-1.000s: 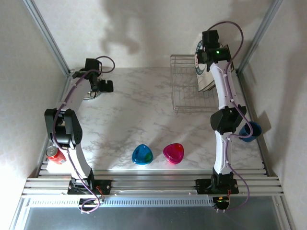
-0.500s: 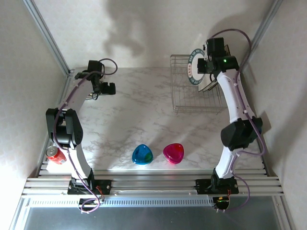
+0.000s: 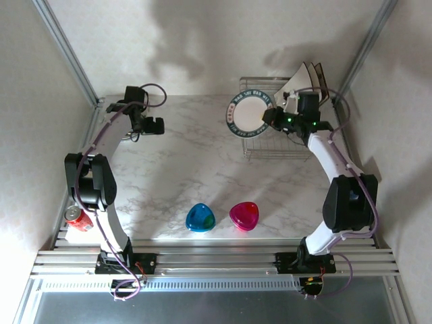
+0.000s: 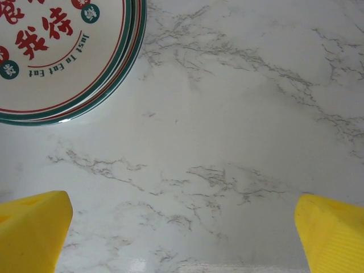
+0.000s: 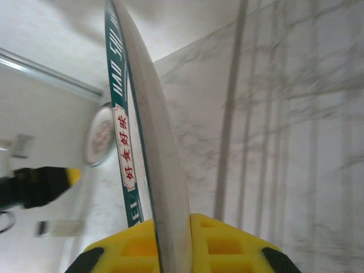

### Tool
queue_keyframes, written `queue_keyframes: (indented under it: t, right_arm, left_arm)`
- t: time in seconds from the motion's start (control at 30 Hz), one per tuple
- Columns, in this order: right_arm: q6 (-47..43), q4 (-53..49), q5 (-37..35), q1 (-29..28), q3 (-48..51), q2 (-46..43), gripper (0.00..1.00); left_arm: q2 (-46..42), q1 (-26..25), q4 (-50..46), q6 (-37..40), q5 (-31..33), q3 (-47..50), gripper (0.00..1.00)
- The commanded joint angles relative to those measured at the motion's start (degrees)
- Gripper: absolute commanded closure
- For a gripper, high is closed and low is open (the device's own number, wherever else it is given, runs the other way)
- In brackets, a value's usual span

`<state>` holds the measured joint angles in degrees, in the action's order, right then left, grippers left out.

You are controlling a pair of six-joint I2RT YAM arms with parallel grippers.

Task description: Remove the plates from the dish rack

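A round white plate (image 3: 247, 114) with a dark patterned rim hangs in the air at the left edge of the dish rack (image 3: 277, 138), and my right gripper (image 3: 268, 119) is shut on its rim. In the right wrist view the plate (image 5: 139, 119) runs edge-on between the yellow fingers (image 5: 233, 244). Square cream plates (image 3: 307, 79) stand at the rack's far right. My left gripper (image 3: 155, 125) is open at the far left, its fingertips (image 4: 31, 227) wide apart over bare marble beside a stack of round plates (image 4: 57, 51).
A blue dish (image 3: 200, 217) and a pink dish (image 3: 244, 215) lie near the table's front. A red can (image 3: 77, 217) stands at the left edge by the left arm's base. Metal frame posts rise at both back corners.
My right arm has swung the round plate left and a little down, over the rack's left edge. The left arm has barely moved.
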<state>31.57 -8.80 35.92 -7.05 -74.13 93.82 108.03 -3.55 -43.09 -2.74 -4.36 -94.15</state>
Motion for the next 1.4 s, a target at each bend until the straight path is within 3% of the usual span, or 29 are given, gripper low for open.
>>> queue_keyframes:
  t: [0.0,0.37,0.67,0.9,1.1,1.37]
  right_arm:
    - [12.0,22.0,10.9,-0.5,4.7,1.1,1.0]
    - [14.7,28.9,12.0,-1.0,8.4,7.0,1.0]
    - [15.5,29.9,12.6,-3.5,6.0,9.8,1.0]
    - [17.0,31.1,13.1,-6.5,2.4,12.5,1.0]
    - [17.5,31.4,13.5,-8.8,-0.7,14.7,1.0]
    - [18.5,31.9,14.5,-10.6,-3.9,16.6,1.0]
  left_arm:
    - [-2.1,-0.5,0.6,0.8,-0.9,0.7,0.0]
    - [-3.3,-0.5,5.0,-0.7,-4.3,1.5,0.0]
    - [-5.8,-0.7,25.4,-9.4,-34.3,8.6,0.01]
    - [-4.2,-2.1,41.8,-19.3,-48.9,14.1,0.0]
    - [-2.1,-3.4,51.4,-25.7,-54.1,16.5,0.02]
    - [0.6,-4.9,52.7,-26.9,-55.0,15.6,0.17]
